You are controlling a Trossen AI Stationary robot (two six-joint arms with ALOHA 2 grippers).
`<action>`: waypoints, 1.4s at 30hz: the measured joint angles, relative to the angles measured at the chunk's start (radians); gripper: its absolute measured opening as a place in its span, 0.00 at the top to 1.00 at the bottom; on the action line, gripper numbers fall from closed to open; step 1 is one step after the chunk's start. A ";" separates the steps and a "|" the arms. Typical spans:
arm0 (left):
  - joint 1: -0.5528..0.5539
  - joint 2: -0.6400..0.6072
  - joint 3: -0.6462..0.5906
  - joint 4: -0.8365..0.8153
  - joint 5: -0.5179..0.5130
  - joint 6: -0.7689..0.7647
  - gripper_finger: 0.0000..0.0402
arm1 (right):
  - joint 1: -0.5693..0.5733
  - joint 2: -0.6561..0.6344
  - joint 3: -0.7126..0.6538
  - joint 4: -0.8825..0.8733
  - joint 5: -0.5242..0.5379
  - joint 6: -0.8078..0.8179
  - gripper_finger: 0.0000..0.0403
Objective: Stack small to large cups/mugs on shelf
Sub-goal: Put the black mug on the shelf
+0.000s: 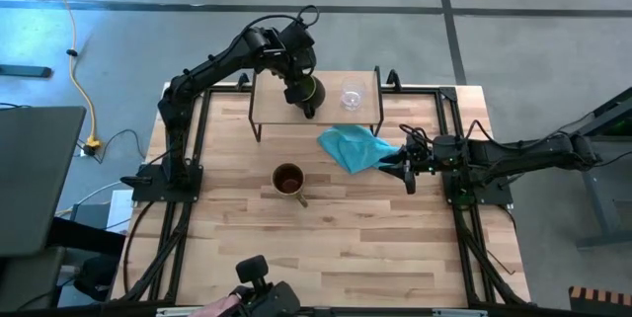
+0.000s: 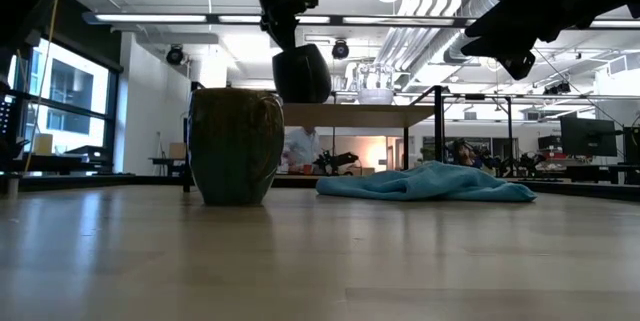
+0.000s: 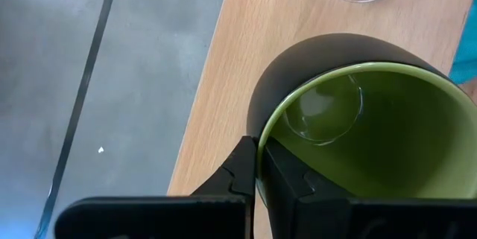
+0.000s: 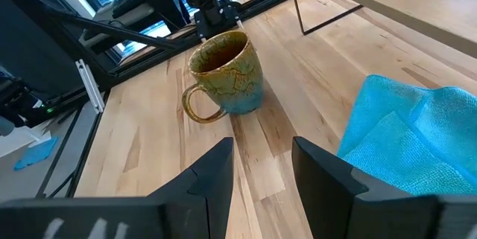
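Note:
The shelf [image 1: 269, 100] stands at the table's far edge. A dark mug with a green inside [image 1: 308, 94] hangs at the shelf's middle, with my left gripper [image 1: 299, 86] shut on it. Whether the mug's base [image 2: 302, 96] touches the board [image 2: 360, 113], I cannot tell. The small clear glass cup [image 1: 354, 95] stands on the shelf to the mug's right. The tan-brown handled mug [image 1: 288, 180] stands upright on the table in front of the shelf. My right gripper [image 1: 409, 166] waits open at the table's right side. My left gripper pinches the dark mug's rim [image 3: 261, 131], one finger [image 3: 287, 176] inside the green hollow and the other finger [image 3: 237, 173] outside on the dark wall. The fingers slant down from above. The mug stays mouth up, slightly tilted, over the shelf board [image 3: 223, 83].
A crumpled blue cloth [image 1: 354, 147] lies on the table between the shelf and my right gripper. Bare table lies toward the near edge. The shelf's thin black legs [image 1: 259, 124] stand on the table.

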 joint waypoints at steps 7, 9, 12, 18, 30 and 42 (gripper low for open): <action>0.000 0.000 0.000 -0.001 0.000 0.000 1.00 | 0.000 0.000 0.000 0.000 0.000 -0.009 0.68; 0.000 0.000 0.000 -0.001 0.000 -0.001 1.00 | 0.000 0.000 0.000 0.000 0.000 -0.011 0.68; 0.000 0.000 0.000 -0.003 0.008 -0.004 1.00 | 0.000 0.000 0.000 0.000 0.000 -0.011 0.68; 0.000 0.000 0.000 -0.003 0.020 -0.018 1.00 | 0.000 0.000 0.000 0.000 0.000 -0.010 0.68; 0.000 0.000 0.000 -0.003 0.018 -0.018 1.00 | 0.000 0.000 0.000 0.000 0.000 -0.008 0.68; 0.000 0.001 0.000 0.022 0.018 -0.019 0.97 | 0.000 0.000 0.000 0.000 0.000 -0.010 0.68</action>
